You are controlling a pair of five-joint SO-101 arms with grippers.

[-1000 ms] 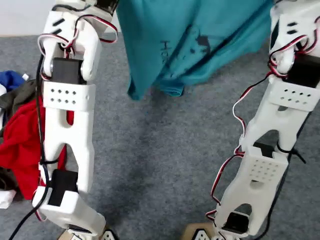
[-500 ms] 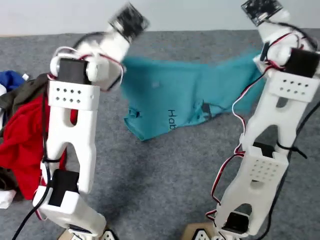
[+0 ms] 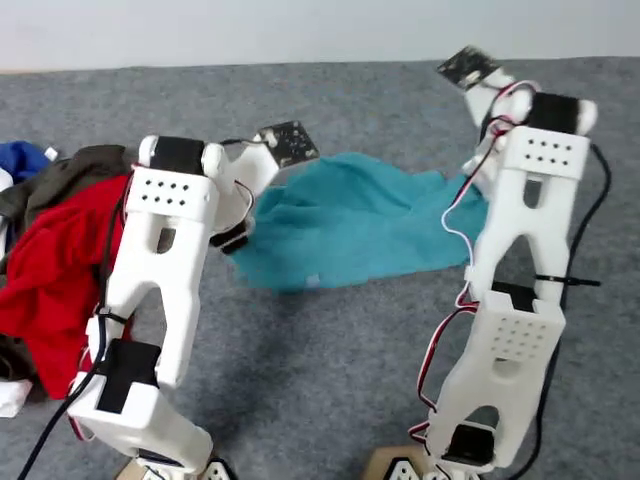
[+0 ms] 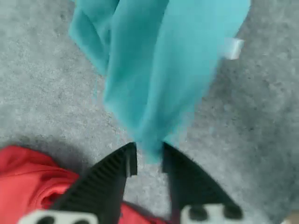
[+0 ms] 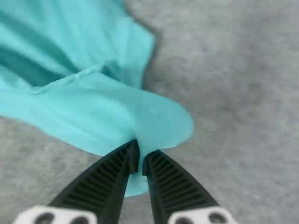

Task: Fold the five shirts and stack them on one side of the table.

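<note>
Garments: teal shirt [image 3: 360, 225] spread low across the middle of the tabletop [image 3: 330, 370], between the two arms; thin soft knit, rumpled into shallow folds, outline uneven and wavy; small white label [image 4: 232, 48] at one edge.

Left pincer [image 4: 145, 156] releasing a bunched corner of the teal shirt; black ribbed jaws slightly apart, with the cloth between their tips; fabric fans out wide from that point.

Right pincer [image 5: 139, 161] gripping the teal shirt at a rounded flap on its opposite side; jaws almost together, thin cloth caught between them; a stitched hem runs across the fabric beyond the tips.

Pile at the left edge of the high view, beside the left arm: red shirt [image 3: 60, 260] largest, heaped and creased; olive-brown shirt [image 3: 70, 170] draped over its far side; blue garment [image 3: 20, 158] behind that, at the edge; white cloth [image 3: 10, 395] at the near side, mostly cut off. Red shirt lies just beside the left pincer, apart from the teal shirt.

Tabletop surface grey, matte, speckled, felt-like.
</note>
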